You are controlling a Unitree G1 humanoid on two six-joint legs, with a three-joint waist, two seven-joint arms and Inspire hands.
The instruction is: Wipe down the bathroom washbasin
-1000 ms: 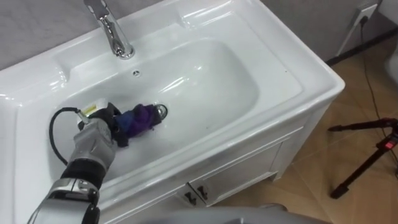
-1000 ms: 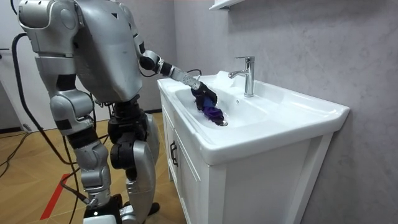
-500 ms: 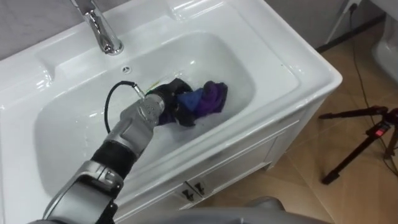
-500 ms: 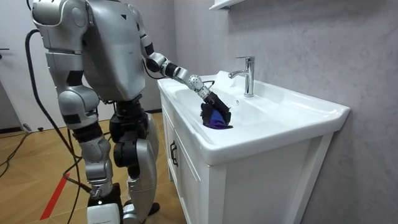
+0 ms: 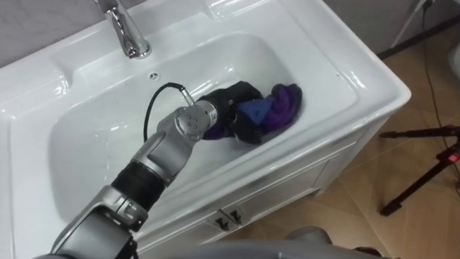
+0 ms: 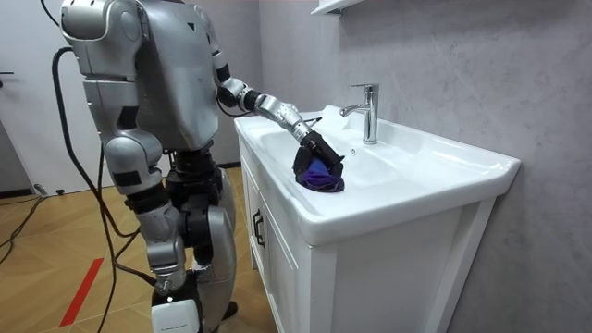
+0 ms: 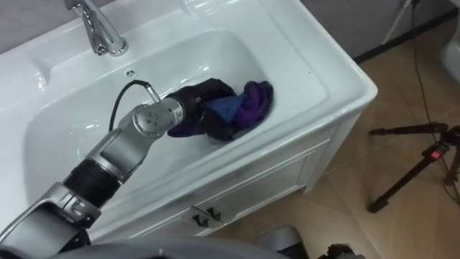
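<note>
The white basin [image 5: 86, 129] lies below me, its chrome faucet [image 5: 126, 34] at the back rim. My left arm reaches in from the lower left. Its black left hand [image 5: 231, 104] is curled round a purple and blue cloth [image 5: 283, 103] and presses it against the basin's right inner wall. In the right eye view the left hand [image 7: 205, 97] and the cloth [image 7: 253, 101] sit the same way. In the room view I stand at the cabinet's side, with the left hand [image 6: 310, 151] holding the cloth [image 6: 321, 178] down in the bowl beside the faucet [image 6: 368, 111].
A small overflow hole [image 5: 152, 74] sits below the faucet. The white cabinet under the basin has small door handles [image 5: 226, 219]. A black tripod [image 5: 424, 169] stands on the wooden floor to the right, with a cable along the wall.
The left hand has dragged the cloth from the drain near the basin's left across to its right wall. In the room view the arm has stretched further along the basin.
</note>
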